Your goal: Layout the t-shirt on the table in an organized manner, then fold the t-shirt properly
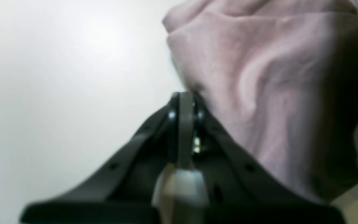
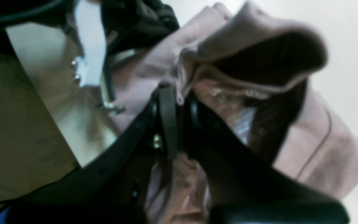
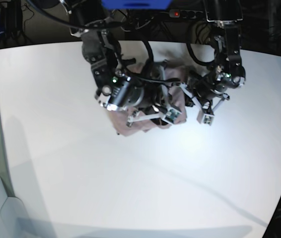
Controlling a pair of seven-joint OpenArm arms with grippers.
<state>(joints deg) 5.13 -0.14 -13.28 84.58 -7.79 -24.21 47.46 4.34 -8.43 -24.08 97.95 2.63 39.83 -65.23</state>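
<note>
Left gripper (image 1: 185, 99) has its jaws pressed fully together at the edge of the t-shirt (image 3: 148, 101), though whether cloth is caught between them is unclear. Right gripper (image 2: 174, 93) is clamped narrowly on a fold near the shirt's collar. The shirt lies bunched on the table (image 3: 130, 183), toward its far edge, between both arms.

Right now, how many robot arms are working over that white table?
2. The right arm reaches over the bunched t-shirt on the base view's left side; the left arm sits at the shirt's other edge, on that view's right. None seems hidden.
</note>
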